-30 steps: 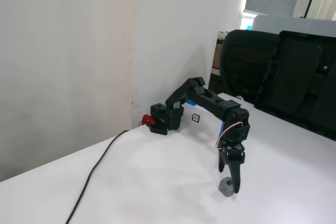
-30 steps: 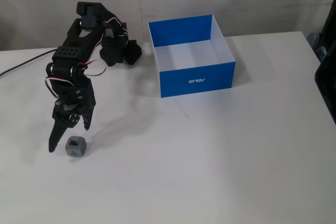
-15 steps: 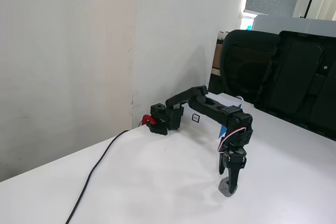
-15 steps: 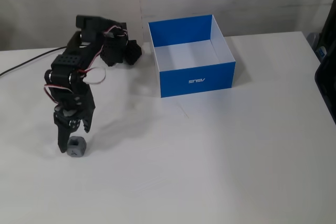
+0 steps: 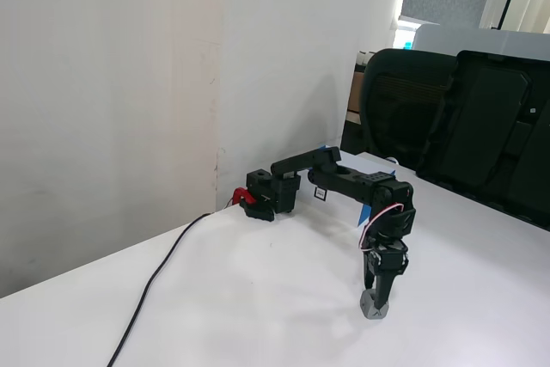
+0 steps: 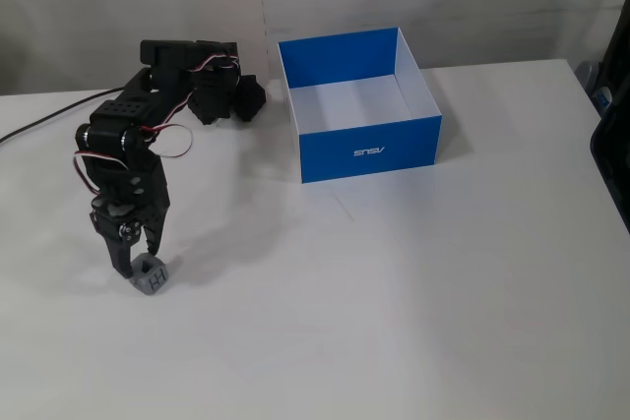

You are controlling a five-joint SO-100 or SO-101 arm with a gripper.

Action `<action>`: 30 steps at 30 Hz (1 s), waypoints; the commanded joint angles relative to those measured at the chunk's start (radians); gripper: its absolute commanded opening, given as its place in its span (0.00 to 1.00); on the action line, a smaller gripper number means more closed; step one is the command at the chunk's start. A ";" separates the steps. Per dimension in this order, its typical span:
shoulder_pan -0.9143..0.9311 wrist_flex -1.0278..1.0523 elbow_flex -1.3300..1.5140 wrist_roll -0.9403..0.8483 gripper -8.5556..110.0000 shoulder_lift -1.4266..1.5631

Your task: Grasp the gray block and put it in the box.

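Two black fingers of the gripper point(image 6: 141, 270) point straight down and pinch the gray block point(image 6: 151, 275), which sits low at the white table point(image 6: 394, 322), near its left side in a fixed view. Well off to the upper right stands the box point(image 6: 369, 150), blue-walled, open-topped.

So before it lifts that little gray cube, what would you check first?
1. Gripper down at the gray block: ok.
2. Fingers firmly clamped on both sides: cannot tell.
3. Block resting on the table: ok.
4. Box open, nothing visible inside: ok.
5. Table between block and box free of clutter: ok.
6. Cable away from that path: ok.
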 commanded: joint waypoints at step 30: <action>0.003 0.044 0.110 -0.006 0.07 0.143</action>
